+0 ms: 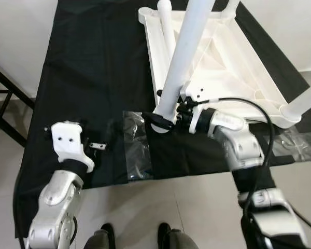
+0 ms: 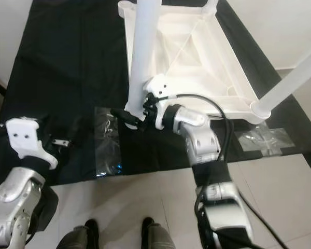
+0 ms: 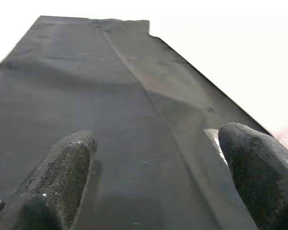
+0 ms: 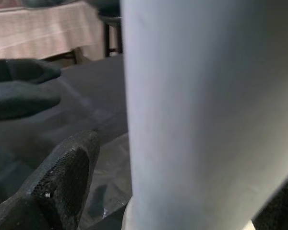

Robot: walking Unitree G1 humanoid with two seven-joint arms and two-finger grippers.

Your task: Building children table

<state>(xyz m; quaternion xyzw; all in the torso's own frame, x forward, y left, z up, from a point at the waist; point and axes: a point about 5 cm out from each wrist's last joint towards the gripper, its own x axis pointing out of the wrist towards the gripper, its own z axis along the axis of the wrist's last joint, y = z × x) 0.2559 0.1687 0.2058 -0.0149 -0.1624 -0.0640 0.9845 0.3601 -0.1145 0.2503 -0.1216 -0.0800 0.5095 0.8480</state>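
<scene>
Jaws of the right gripper [image 1: 163,123] are open round a white leg [image 1: 181,62] beside the upturned tabletop [image 1: 223,57]; left gripper [image 3: 153,177] jaws spread, idle. Leg-fitting step judged underway; socket alignment needed next.

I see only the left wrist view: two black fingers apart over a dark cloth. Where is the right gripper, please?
Observer: The right gripper is open round the lower end of a white leg, which leans.
Operator: Where is the table top?
Observer: The top lies upturned on the cloth, just beyond that gripper.
Operator: Is anything near my left gripper?
Observer: A clear bag lies on the cloth between the left gripper and the leg.
</scene>
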